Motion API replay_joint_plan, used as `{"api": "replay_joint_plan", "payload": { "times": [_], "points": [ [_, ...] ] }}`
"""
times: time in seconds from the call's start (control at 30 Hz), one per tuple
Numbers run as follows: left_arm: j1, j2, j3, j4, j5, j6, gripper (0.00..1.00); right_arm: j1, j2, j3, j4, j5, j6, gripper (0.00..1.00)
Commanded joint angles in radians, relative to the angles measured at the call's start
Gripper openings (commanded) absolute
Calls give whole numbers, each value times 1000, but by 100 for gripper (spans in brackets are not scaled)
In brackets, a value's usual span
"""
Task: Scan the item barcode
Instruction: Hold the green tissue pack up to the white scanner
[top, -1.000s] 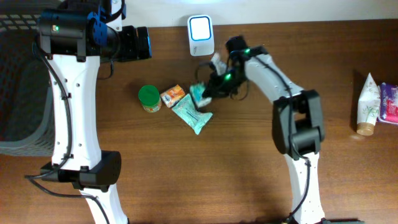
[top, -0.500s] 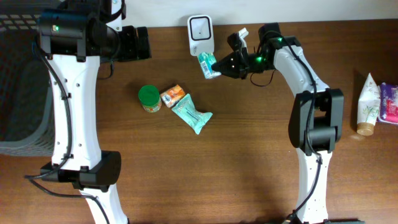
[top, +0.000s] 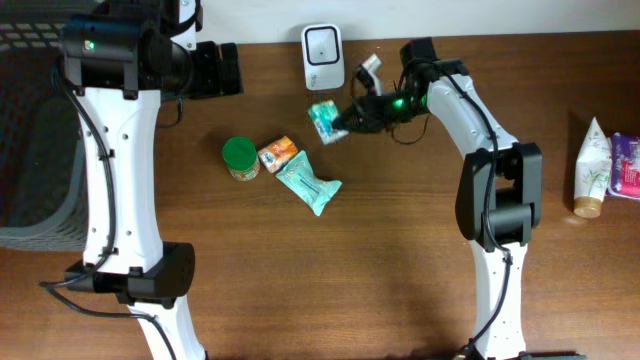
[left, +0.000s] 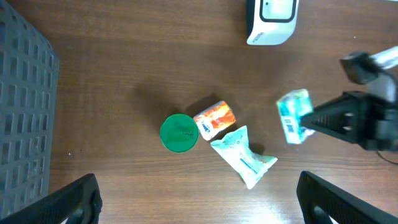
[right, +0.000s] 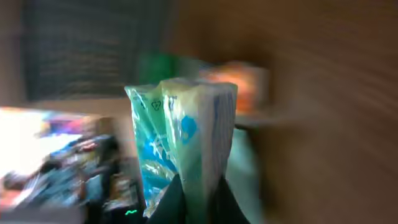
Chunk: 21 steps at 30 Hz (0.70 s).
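The right gripper (top: 342, 121) is clamping a small green-and-white plastic packet (top: 323, 121) just in front of the white box-shaped barcode scanner (top: 323, 45), nearer it than the wide-open left gripper (left: 199, 193) hanging apart.

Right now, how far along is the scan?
Done: the packet is picked up, clamped in the right gripper. In hand: it hangs just in front of the scanner. Left: I can't tell whether it has read; can, orange pack and pouch wait on the table.
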Motion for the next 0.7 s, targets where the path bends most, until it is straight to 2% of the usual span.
{"api": "replay_joint_plan", "payload": {
  "times": [0.0,0.07,0.1,0.17,0.23,0.33,0.4,0.6,0.67],
  "points": [
    [1,-14,11,-1,0,16,99,46,-34,127,-87,795,208,4],
    [1,-14,11,-1,0,16,99,98,-34,206,-121,1234,220,4],
    [1,-14,11,-1,0,16,99,126,-34,224,-93,1381,201,4],
    [1,-14,11,-1,0,16,99,199,-27,222,103,1531,-31,4],
    [1,-14,11,-1,0,16,99,240,-5,215,307,1530,-208,4],
    [1,-14,11,-1,0,15,99,271,36,214,550,1529,-327,4],
    [1,-14,11,-1,0,15,99,274,61,214,648,1498,-334,4],
    [1,-14,11,-1,0,16,99,272,100,214,709,1374,-332,4],
    [1,-14,11,-1,0,15,99,264,92,221,760,1507,-262,4]
  ]
}}
